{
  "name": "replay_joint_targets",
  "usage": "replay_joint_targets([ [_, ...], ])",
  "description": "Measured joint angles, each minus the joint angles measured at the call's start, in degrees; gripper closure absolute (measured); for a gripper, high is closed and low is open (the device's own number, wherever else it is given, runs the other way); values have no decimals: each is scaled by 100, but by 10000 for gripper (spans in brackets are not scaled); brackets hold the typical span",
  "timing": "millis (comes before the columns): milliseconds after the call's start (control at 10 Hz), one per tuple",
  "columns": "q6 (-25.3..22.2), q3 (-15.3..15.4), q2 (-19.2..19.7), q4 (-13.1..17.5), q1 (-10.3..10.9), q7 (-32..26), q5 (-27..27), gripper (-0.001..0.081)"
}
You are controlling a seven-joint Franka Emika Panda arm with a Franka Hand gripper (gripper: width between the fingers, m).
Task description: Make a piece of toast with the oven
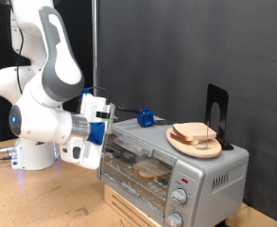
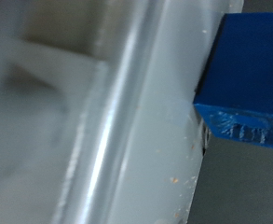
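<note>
The silver oven (image 1: 214,175) stands at the exterior view's right on a wooden box. Through its glass door (image 1: 138,165) I see a slice of toast (image 1: 153,170) lying on the rack inside. My gripper (image 1: 105,130) is pressed against the oven's upper edge on the exterior view's left, by the top of the door. In the wrist view a blurred silver metal surface (image 2: 127,121) fills the frame, with one blue finger (image 2: 248,75) beside it. Nothing shows between the fingers.
A plate with piled bread slices (image 1: 195,137) sits on top of the oven, with a black stand (image 1: 216,112) behind it and a small blue object (image 1: 146,118) on the oven's back. Round knobs (image 1: 183,196) run down the oven's front. The robot base (image 1: 34,151) stands on the wooden table.
</note>
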Motion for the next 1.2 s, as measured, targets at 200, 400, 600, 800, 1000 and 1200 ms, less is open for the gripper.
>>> replay_joint_targets([
  [200, -43, 23, -129, -68, -12, 30, 19, -2],
  [400, -173, -94, -373, -192, -130, 34, 2, -2],
  [600, -364, -261, -648, -364, -331, 34, -102, -2],
  [800, -413, -235, -616, -362, -327, 7, -185, -2],
  [1000, -602, -291, -608, -361, -369, 45, -506, -2],
  [1200, -598, -403, -433, -205, -482, 260, -621, -2],
])
